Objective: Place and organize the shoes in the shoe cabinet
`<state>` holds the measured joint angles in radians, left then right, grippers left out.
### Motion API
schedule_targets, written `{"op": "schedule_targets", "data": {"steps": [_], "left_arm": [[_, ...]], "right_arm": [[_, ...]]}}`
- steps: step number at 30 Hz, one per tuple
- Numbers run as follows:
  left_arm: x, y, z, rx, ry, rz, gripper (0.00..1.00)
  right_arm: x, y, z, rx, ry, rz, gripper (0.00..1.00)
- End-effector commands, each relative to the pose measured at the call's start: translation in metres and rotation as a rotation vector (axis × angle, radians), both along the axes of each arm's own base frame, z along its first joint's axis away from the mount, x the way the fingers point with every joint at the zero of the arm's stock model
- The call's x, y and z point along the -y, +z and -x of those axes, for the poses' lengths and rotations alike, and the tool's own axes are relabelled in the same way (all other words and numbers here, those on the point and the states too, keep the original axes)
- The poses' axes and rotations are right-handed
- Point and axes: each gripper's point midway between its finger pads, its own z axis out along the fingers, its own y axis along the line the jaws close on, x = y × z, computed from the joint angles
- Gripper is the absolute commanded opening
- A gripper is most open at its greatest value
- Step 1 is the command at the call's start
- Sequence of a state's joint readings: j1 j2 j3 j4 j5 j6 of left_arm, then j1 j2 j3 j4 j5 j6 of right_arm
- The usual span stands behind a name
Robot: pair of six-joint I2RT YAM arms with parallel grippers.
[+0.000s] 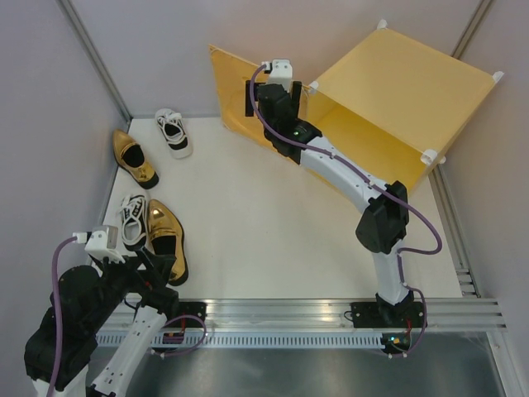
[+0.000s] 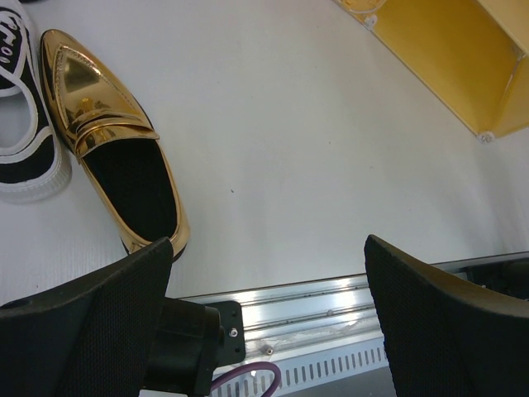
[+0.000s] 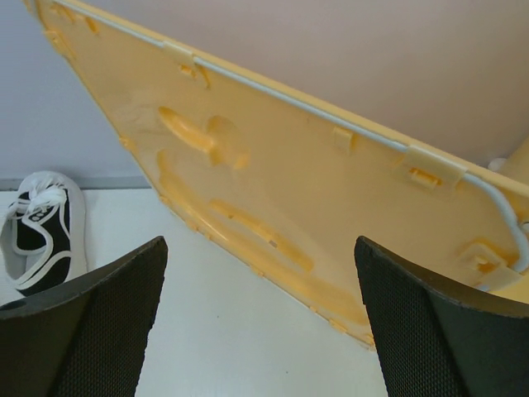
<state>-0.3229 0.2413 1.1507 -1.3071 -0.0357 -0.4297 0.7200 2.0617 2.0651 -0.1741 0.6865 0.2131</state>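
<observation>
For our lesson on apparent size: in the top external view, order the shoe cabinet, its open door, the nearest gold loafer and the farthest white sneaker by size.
1. shoe cabinet
2. open door
3. nearest gold loafer
4. farthest white sneaker, though it lies farther from the camera, so 3 and 4 are unsure.

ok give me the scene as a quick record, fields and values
cabinet: shoe cabinet far right, door swung open
shoes stowed: none, all four on the table
far left: far sneaker, far loafer
near left: near sneaker, near loafer, side by side
left gripper: open, empty, by near loafer
right gripper: open, empty, facing door
</observation>
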Motion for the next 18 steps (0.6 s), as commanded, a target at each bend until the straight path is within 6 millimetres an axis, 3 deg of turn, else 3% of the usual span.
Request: {"op": "schedule_targets", "data": {"steps": [1, 7, 8, 9, 11, 13, 15, 16, 17, 18], "left_arm": [[0.002, 0.002, -0.005, 0.002, -0.008, -0.010, 1.00], [0.004, -0.001, -0.006, -0.007, -0.010, 0.004, 1.00], [0.004, -0.002, -0.006, -0.013, -0.008, 0.008, 1.00], [0.005, -0.004, -0.007, -0.020, -0.007, 0.010, 1.00], [0.007, -0.007, -0.008, -0.037, -0.007, 0.017, 1.00], [0.008, -0.011, -0.010, -0.051, -0.004, 0.021, 1.00], [0.009, -0.014, -0.012, -0.066, 0.000, 0.027, 1.00], [0.009, -0.018, -0.014, -0.079, 0.005, 0.026, 1.00], [0.009, -0.021, -0.016, -0.094, 0.018, 0.027, 1.00], [0.004, -0.026, -0.019, -0.111, 0.052, 0.016, 1.00]], "right_arm": [[-0.008, 0.022, 0.012, 0.021, 0.094, -0.049, 0.98], [-0.019, 0.018, 0.039, -0.032, 0.229, -0.088, 0.98], [-0.025, 0.007, 0.045, -0.061, 0.269, -0.088, 0.98], [-0.025, 0.017, 0.054, -0.052, 0.293, -0.100, 0.98], [-0.033, 0.012, 0.069, -0.077, 0.373, -0.103, 0.98], [-0.034, 0.030, 0.088, -0.061, 0.426, -0.130, 0.98], [-0.035, 0.029, 0.104, -0.081, 0.473, -0.149, 0.98], [-0.027, 0.048, 0.116, -0.054, 0.488, -0.173, 0.98], [-0.023, 0.040, 0.123, -0.081, 0.498, -0.168, 0.98], [-0.019, 0.045, 0.131, -0.081, 0.508, -0.179, 0.98]]}}
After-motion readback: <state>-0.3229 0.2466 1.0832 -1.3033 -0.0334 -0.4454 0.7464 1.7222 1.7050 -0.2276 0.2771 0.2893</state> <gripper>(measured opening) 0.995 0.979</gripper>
